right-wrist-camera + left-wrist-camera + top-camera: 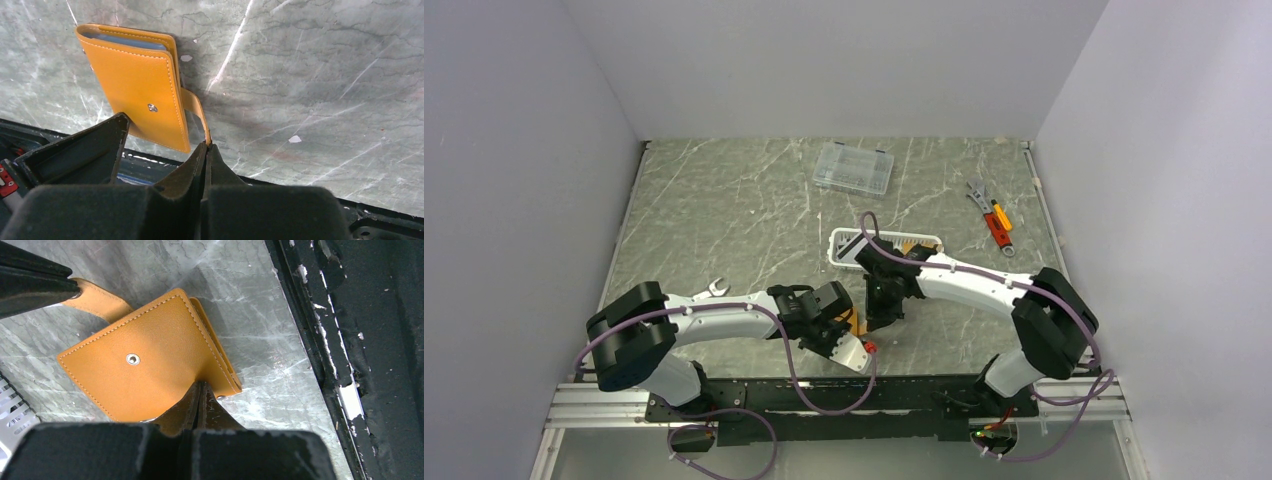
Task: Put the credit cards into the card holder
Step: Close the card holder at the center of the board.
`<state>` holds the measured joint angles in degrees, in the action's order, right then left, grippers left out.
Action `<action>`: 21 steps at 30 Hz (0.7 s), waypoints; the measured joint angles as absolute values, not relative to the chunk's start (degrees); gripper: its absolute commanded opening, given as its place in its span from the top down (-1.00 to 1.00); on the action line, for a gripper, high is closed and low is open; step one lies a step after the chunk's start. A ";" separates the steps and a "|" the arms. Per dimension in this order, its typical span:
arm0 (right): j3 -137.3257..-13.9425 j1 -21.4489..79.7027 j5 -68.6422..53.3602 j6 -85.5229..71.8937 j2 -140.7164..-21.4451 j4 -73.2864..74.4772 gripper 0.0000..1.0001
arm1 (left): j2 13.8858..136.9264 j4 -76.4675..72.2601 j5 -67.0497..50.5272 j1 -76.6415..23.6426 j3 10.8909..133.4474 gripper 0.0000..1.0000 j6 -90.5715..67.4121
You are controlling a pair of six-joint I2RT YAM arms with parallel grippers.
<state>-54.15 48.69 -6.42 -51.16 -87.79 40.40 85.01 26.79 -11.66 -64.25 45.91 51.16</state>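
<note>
Left end effector [200, 390] and right end effector [207, 150] are both pinching the orange card holder [145, 360] by the table's [310, 75] near edge.

The left one is clamping shut on the holder's nearest corner, the holder lying straight ahead of it. The right one is squeezing shut on the strap tab [192, 102], the holder lying ahead and to its left, its long axis running away. Pale blue plastic sleeves are showing inside. Farther back, a white basket [884, 245] is sitting apart.
</note>
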 measured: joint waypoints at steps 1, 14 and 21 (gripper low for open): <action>-54.02 48.69 -6.50 -51.29 -87.48 40.14 1.00 | 85.01 26.79 -11.66 -64.25 45.91 1.00 51.16; -53.58 48.18 -12.69 -51.57 -89.01 34.59 1.00 | 85.01 26.76 -11.18 -64.49 45.91 1.00 51.18; -54.50 47.97 -15.59 -51.00 -92.40 32.82 1.00 | 84.99 26.76 -11.14 -64.49 45.87 1.00 51.24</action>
<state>-54.50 47.97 -15.59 -51.00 -92.40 32.82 84.99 26.76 -11.14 -64.49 45.87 51.24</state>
